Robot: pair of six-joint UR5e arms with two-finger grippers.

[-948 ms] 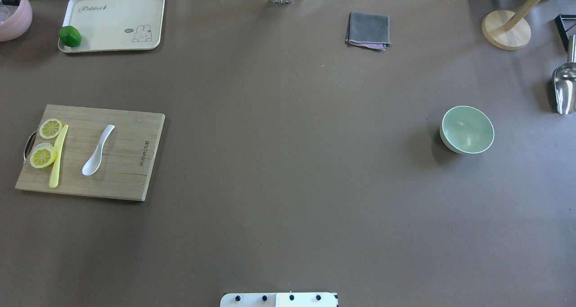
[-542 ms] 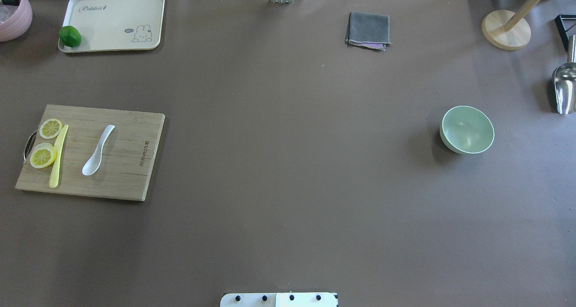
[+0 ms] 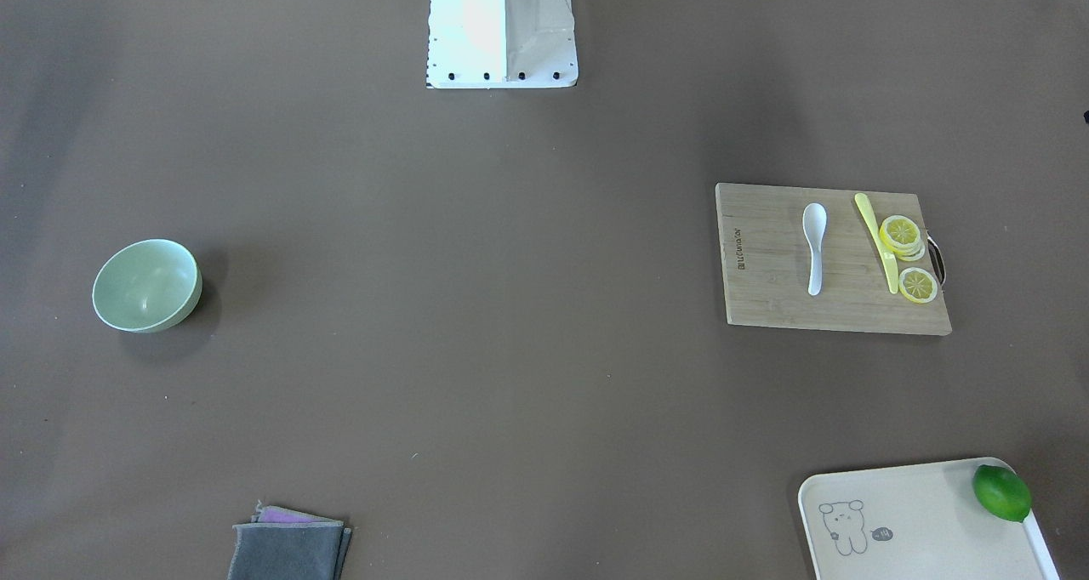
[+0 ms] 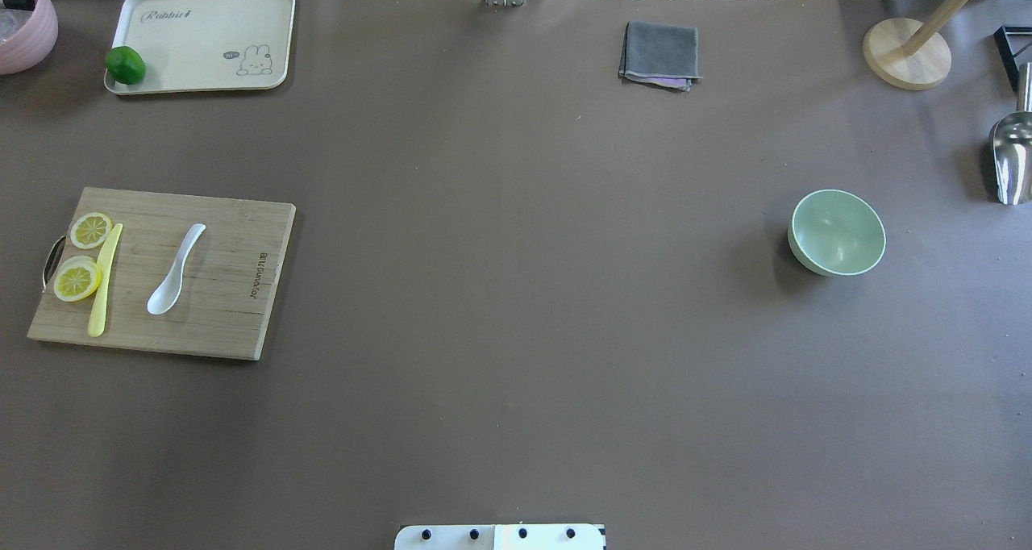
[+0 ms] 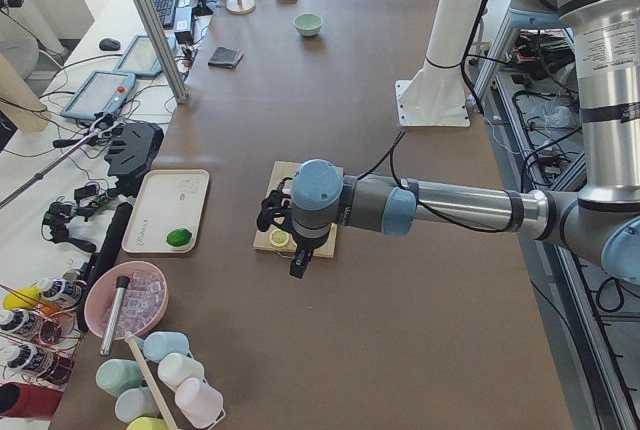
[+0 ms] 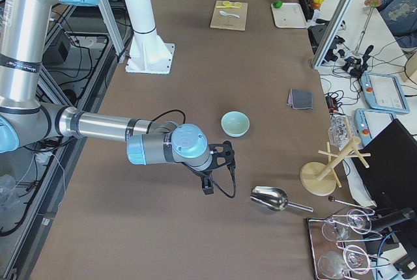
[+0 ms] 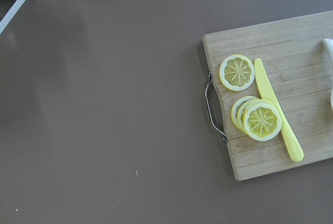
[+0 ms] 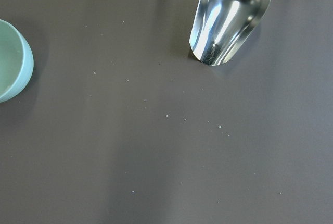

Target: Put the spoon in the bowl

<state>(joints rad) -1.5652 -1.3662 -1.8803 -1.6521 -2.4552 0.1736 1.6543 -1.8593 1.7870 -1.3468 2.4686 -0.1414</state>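
The white spoon (image 4: 173,272) lies on a wooden cutting board (image 4: 234,292) at the table's left, scoop toward the robot; it also shows in the front view (image 3: 814,244). The empty mint-green bowl (image 4: 838,231) stands far off at the right, also in the front view (image 3: 145,287). My left gripper (image 5: 285,240) hovers over the board's outer end, seen only from the side; I cannot tell if it is open. My right gripper (image 6: 215,163) hovers near the bowl (image 6: 234,124), between it and a metal scoop; I cannot tell its state.
A yellow knife (image 4: 103,284) and lemon slices (image 4: 78,278) lie on the board left of the spoon. A cream tray (image 4: 201,42) with a lime (image 4: 125,64) is at the back left. A grey cloth (image 4: 659,54), wooden stand (image 4: 907,54) and metal scoop (image 4: 1012,159) are at the back right.
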